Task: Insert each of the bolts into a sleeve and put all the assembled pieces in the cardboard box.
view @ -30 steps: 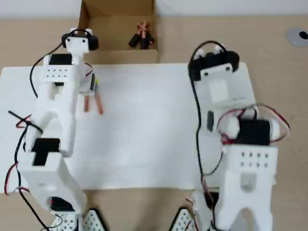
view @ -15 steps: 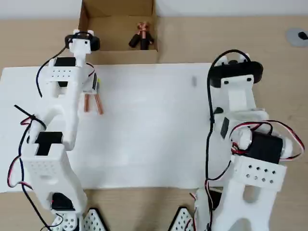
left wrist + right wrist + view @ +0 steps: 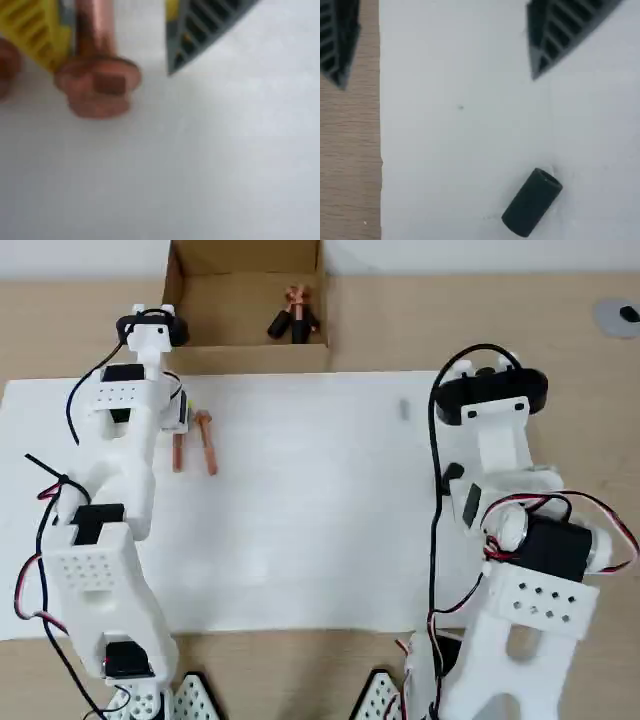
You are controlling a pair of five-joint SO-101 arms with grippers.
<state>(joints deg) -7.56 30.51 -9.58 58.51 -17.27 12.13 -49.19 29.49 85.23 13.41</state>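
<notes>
Done: the cardboard box (image 3: 180, 285) at the far side of the table (image 3: 420, 320) has dark sleeves with bolts in them (image 3: 295, 318). It looks like two, lying close together near one wall.
Left to do: two bolts lie bare on the white sheet (image 3: 320, 530), and I can see one bare sleeve. They must be joined and then go into the box. I think the job is about halfway.
Bolt one: this bolt (image 3: 97, 82) is shiny copper, with a round wide head and a smooth stem. It lies flat on the sheet, near the box and right under the left arm.
Bolt two: the other bolt (image 3: 178, 452) looks the same. It lies just beside the first one.
Sleeve: the sleeve (image 3: 532, 202) is a short black tube. It lies on its side on the sheet, on the right arm's side, well apart from the bolts.
Left claw: the left gripper (image 3: 115, 60) is spread apart. Bolt one sits between its fingers, right by the yellow one, with a gap on the dark side. It is not pinched yet.
Right claw: the right gripper (image 3: 437, 79) is spread wide and holds nothing. It hangs over the edge of the sheet, near the sleeve.
</notes>
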